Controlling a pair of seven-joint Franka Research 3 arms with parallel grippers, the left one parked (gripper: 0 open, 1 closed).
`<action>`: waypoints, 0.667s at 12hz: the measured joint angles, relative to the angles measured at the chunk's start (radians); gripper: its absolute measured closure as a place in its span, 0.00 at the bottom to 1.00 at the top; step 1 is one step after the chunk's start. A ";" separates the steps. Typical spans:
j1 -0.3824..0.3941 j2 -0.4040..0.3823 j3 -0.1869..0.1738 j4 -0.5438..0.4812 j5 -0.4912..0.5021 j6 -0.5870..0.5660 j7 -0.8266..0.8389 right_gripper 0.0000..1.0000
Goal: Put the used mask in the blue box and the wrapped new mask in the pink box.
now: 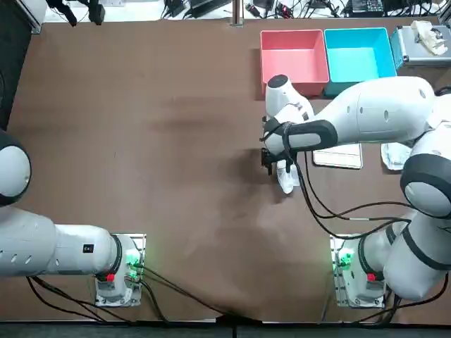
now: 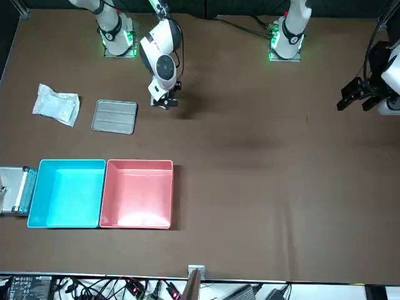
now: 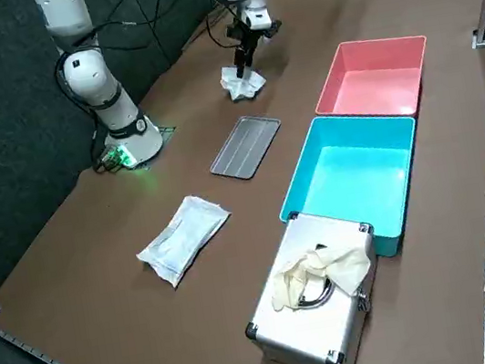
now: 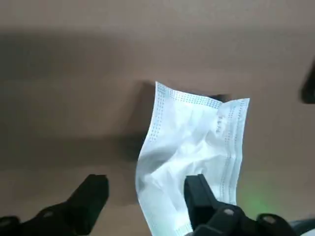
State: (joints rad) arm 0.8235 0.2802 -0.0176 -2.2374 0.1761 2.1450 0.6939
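Brown tabletop [image 1: 141, 141] fills my feeds. I see the used mask [image 4: 192, 137] lying crumpled on it, on the robot's side of the pink box [image 1: 294, 53]. The right gripper [image 4: 145, 184] hangs just over the mask, its fingers spread wide and clamping nothing. Beside the pink box, touching it, sits the blue box [image 1: 358, 53]. The wrapped new mask [image 3: 184, 237] lies well apart from the pink box.
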 joint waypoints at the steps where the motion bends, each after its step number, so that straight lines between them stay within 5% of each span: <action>1: 0.002 0.002 0.000 -0.004 0.000 0.008 0.001 0.10; 3: 0.003 0.011 0.000 -0.006 0.000 0.010 0.006 0.16; 8: 0.013 0.042 0.000 -0.006 0.020 0.016 0.018 0.79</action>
State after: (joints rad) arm 0.8370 0.3225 -0.0180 -2.2429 0.1964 2.1607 0.7115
